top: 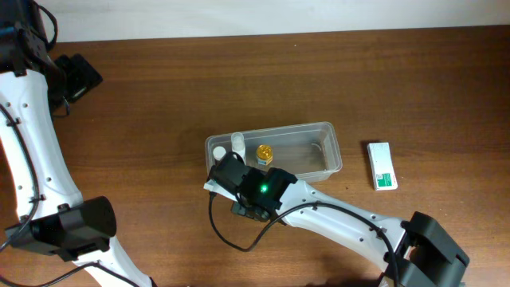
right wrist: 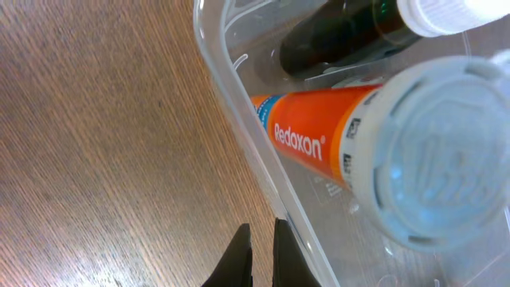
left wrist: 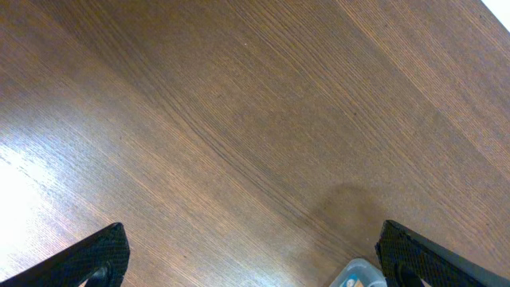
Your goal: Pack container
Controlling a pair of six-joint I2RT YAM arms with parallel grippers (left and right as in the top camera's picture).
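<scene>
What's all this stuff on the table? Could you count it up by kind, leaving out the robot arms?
Tubs: 1, the clear tub
Tubes: 1, the orange tube inside it
Bottles: 2, the dark bottle and the yellow-topped bottle, both inside it
Cartons: 1, the white-and-green carton lying outside it
Total: 5

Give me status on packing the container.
Done: Redoxon tube, dark bottle and a yellow-topped item lie in the container. In hand: nothing; right gripper is shut beside its wall. Remaining, likely: the white-and-green carton sits outside it.
</scene>
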